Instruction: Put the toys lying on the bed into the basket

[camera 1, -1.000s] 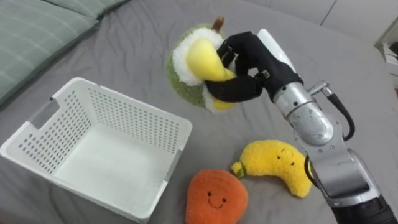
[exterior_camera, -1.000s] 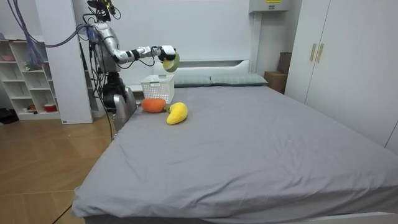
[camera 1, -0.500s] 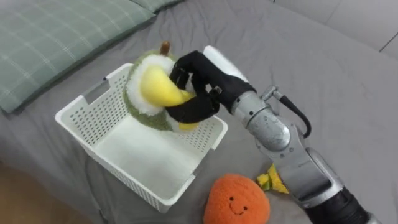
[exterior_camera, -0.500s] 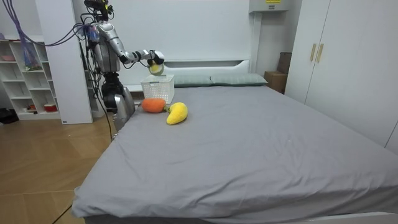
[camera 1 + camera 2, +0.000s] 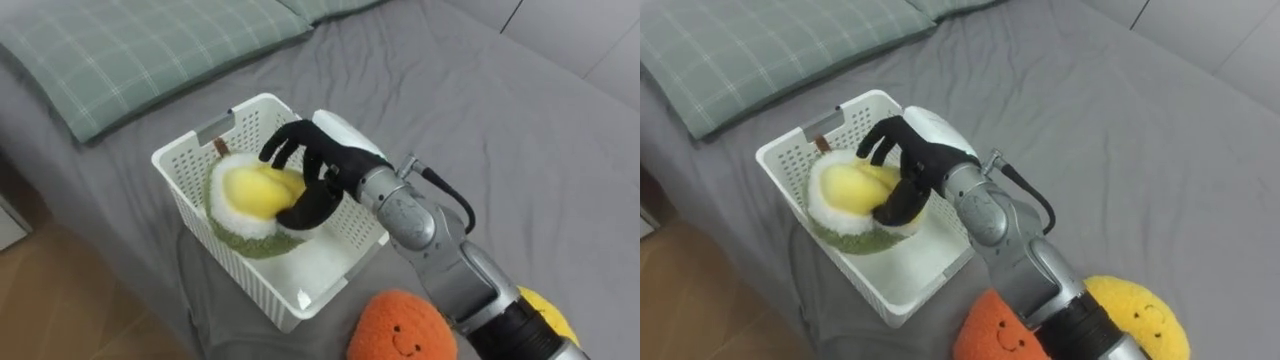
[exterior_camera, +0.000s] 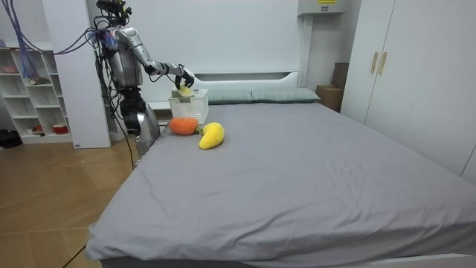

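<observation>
A green, white and yellow durian plush (image 5: 250,205) is in the mouth of the white slatted basket (image 5: 205,125) at the bed's near corner. My right hand (image 5: 315,170) is still at it, just starting to open, with fingers curled over the plush's top and the thumb at its side. An orange plush with a smiling face (image 5: 400,325) sits on the grey sheet just in front of the basket. Beside it lies a yellow banana plush (image 5: 1135,315). In the room view I stand at the bed's head corner, right arm stretched over the basket (image 6: 187,110).
A green checked pillow (image 5: 130,50) lies behind the basket. The bed's edge runs close along the basket's left side, with wooden floor (image 5: 60,300) below. Grey sheet (image 5: 520,130) stretches free to the right. White shelves (image 6: 33,97) stand behind me.
My right arm carried the durian plush left from above the sheet to over the basket and lowered it in. The fingers, curled round it before, are just starting to open. The camera turned left as well.
</observation>
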Robot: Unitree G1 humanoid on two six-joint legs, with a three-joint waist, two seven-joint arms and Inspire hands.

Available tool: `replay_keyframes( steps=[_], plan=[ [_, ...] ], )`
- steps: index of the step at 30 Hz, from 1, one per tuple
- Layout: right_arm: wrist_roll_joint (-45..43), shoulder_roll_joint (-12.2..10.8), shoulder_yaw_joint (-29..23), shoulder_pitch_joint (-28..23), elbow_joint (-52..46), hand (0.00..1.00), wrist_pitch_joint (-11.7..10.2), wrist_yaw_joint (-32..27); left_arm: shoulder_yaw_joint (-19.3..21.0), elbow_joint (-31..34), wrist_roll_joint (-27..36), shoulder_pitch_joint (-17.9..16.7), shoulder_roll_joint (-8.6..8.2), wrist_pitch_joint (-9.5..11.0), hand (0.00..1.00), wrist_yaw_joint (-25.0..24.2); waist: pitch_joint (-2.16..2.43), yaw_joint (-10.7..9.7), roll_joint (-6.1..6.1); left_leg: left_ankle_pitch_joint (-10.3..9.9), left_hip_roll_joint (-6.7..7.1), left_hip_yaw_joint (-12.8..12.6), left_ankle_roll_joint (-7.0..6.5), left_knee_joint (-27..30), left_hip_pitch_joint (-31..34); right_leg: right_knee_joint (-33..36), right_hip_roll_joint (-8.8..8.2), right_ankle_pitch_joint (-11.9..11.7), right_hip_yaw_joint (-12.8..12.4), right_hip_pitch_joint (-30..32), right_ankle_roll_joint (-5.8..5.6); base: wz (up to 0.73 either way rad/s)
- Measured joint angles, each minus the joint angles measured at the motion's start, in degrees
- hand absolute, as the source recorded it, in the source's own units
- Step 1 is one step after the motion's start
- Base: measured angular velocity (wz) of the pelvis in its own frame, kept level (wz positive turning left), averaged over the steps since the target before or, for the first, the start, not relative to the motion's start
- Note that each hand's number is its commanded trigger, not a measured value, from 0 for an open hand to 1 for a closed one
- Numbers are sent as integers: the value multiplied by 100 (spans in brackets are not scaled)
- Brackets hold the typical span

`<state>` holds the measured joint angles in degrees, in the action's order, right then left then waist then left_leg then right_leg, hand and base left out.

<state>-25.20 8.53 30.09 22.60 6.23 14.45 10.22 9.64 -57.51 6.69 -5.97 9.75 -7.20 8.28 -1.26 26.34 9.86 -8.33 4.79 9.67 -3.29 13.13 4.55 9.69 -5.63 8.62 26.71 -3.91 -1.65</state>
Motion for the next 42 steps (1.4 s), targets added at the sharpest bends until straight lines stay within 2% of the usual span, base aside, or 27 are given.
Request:
replay_keyframes(
  steps=[5,11,16,21,29,35,40,42],
  plan=[
    [3,10,0,0,-1,0,-4,8,-5,-18,56,-3,-5,-1,0,10,-2,-32,-5,4,-7,-7,-2,-18,-23,-3,6,0,-48,-7,-1,0],
    [-5,83,0,0,-1,0,-6,5,-79,-13,55,13,-3,-1,0,8,-11,-194,-17,3,-8,-19,-1,-18,-16,-6,22,-1,-182,5,-3,0],
    [-168,101,-2,0,-7,0,-6,4,-99,17,58,31,-5,2,0,28,-19,-313,-45,3,-18,-37,0,-28,-21,-10,48,-2,-431,30,-5,-1],
    [-252,130,-3,0,-7,0,-15,-28,-99,21,59,42,-8,4,0,165,-13,-320,-66,3,-32,-84,1,-44,-17,-10,67,-2,-615,74,-5,-5],
    [-213,185,-60,0,-24,0,-15,-91,-85,24,53,43,-11,3,0,258,-12,-330,-120,0,-28,-95,-4,-38,-8,-1,55,-6,-627,87,-11,0],
    [519,313,-686,-20,-26,0,-75,-227,-59,20,58,-44,-27,2,0,269,27,-428,-222,17,-24,-206,-38,-37,-66,12,18,-15,-621,81,-28,-7],
    [983,581,-1169,-89,14,0,-142,-547,-37,-2,13,-140,-23,1,0,285,36,-749,-243,13,-36,-334,-56,-62,-135,13,6,-24,-727,61,-46,-10],
    [1044,671,-1402,-156,84,0,-207,-632,-15,0,-1,-143,-29,1,0,275,41,-770,-235,15,-62,-462,-60,-125,-204,14,17,-34,-845,75,-53,-32]
  ],
)
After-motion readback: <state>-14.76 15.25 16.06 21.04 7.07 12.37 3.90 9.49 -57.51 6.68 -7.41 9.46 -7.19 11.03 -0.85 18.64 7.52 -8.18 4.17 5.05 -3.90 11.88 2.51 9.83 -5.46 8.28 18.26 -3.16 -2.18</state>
